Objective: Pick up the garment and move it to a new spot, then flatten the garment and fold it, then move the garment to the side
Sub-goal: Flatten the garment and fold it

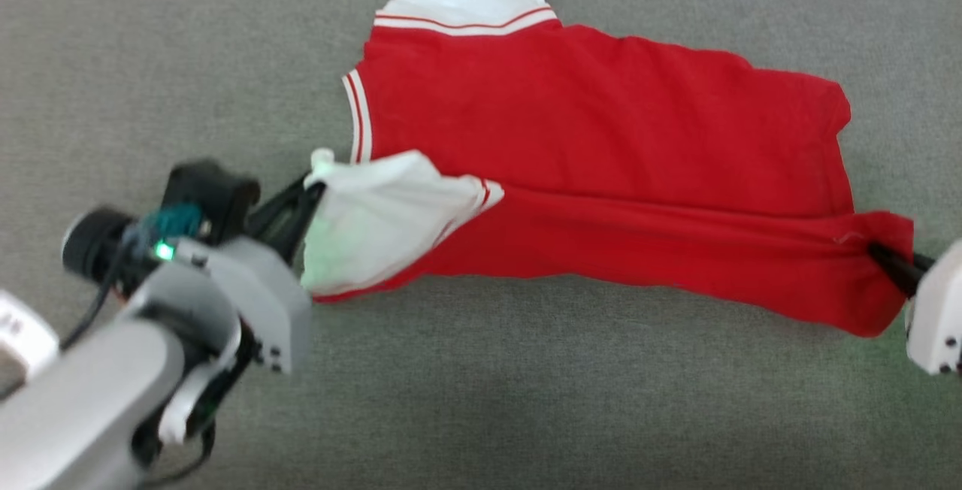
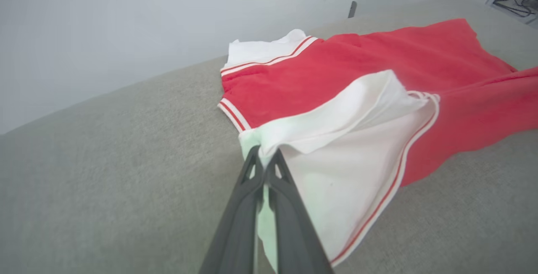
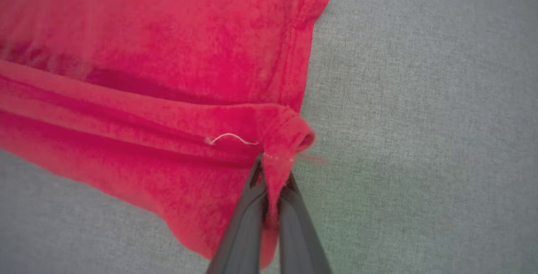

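Red garment [image 1: 601, 137], left gripper [image 1: 316, 186] jaws pinching sleeve [image 1: 376, 227], right gripper [image 1: 876, 252] jaws pinching hem [image 1: 894, 231]

One red garment [image 1: 601, 137], two sets of dark fingers (left fingers [image 2: 239, 219], right fingers [image 3: 243, 232]), one grey surface [image 1: 526, 400]

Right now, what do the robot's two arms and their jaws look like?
Left arm: pale grey rounded shells, black camera block, green light, black cables. Right arm: white housing with small dark screw holes. Both end in long, dark grey, tapering jaws.
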Controlling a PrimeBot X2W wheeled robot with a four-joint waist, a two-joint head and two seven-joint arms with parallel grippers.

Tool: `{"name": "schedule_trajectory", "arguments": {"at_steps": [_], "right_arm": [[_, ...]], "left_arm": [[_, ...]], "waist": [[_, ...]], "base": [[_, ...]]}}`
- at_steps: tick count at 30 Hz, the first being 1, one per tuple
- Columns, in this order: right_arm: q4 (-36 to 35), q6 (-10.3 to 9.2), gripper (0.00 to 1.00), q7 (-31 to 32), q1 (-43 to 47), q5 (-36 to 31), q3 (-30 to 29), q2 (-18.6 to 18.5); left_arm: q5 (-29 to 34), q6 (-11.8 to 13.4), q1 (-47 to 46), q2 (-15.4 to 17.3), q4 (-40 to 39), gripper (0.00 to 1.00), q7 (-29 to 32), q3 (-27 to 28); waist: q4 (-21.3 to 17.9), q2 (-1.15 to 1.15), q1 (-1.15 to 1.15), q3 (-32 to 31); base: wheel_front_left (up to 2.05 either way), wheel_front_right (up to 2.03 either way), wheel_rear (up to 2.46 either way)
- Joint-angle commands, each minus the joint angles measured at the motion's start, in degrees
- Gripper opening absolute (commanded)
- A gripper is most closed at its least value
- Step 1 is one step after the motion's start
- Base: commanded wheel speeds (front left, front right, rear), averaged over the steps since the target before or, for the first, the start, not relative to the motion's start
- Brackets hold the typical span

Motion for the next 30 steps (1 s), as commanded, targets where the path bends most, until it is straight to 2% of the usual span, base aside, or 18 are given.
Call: {"name": "schedule_trajectory", "arguments": {"at_steps": [1, 6, 9, 14, 18, 24, 26, 29, 30], "right_arm": [[1.19, -0.11, 0.0, 0.8, -2.07, -1.01, 0.82, -0.49], [6.89, -0.11, 0.0, 4.28, -9.71, 0.08, 4.75, 0.4], [9.94, -0.1, 0.0, 6.02, -13.51, 0.61, 6.65, 0.72], [14.31, -0.1, 0.0, 7.8, -17.22, 2.05, 9.71, 1.07], [16.55, -0.1, 0.0, 8.8, -18.84, 2.97, 11.89, 1.15], [19.87, -0.1, 0.0, 8.03, -21.4, 3.57, 13.75, 1.97], [21.11, -0.1, 0.0, 7.79, -22.12, 3.79, 14.4, 2.27], [23.05, -0.1, 0.0, 7.48, -23.06, 3.75, 15.23, 2.8], [23.8, -0.1, 0.0, 7.28, -23.34, 3.69, 15.47, 2.98]], "left_arm": [[0.47, -1.57, -2.21, -0.71, 2.07, 0.0, 0.75, -0.09], [-0.23, -8.59, -9.26, -4.73, 10.95, 0.0, 4.51, -1.93], [-1.34, -11.97, -12.63, -7.09, 16.34, 0.0, 7.87, -3.2], [-5.36, -15.55, -17.03, -10.96, 24.78, 0.0, 17.48, -5.08], [-8.8, -15.95, -19.39, -13.14, 31.15, 0.0, 28.2, -7.02], [-12.83, -13.34, -23.18, -16.18, 38.29, 0.0, 42.7, -8.82], [-12.94, -12.4, -24.22, -16.57, 39.46, 0.0, 45.73, -9.54], [-12.42, -11.88, -25.95, -17.21, 39.97, 0.0, 46.53, -9.65], [-12.41, -12.09, -26.43, -17.41, 39.83, 0.05, 45.58, -9.16]], "waist": [[-0.94, 0.0, 0.0, 1.53], [-1.54, 0.0, 0.0, 3.53], [-1.53, 0.0, 0.0, 4.73], [-1.12, 0.0, 0.0, 6.09], [-0.97, 0.0, 0.0, 7.15], [-0.9, 0.0, 0.0, 8.35], [-0.91, 0.0, 0.0, 8.59], [-0.81, 0.0, 0.0, 8.74], [-0.76, 0.0, 0.0, 8.7]], "base": [[0.0, 0.0, 0.0], [0.0, 0.0, 0.0], [0.0, 0.0, 0.0], [0.0, 0.0, 0.0], [0.0, 0.0, 0.0], [0.0, 0.0, 0.0], [0.0, 0.0, 0.0], [0.0, 0.0, 0.0], [0.0, 0.0, 0.0]]}}
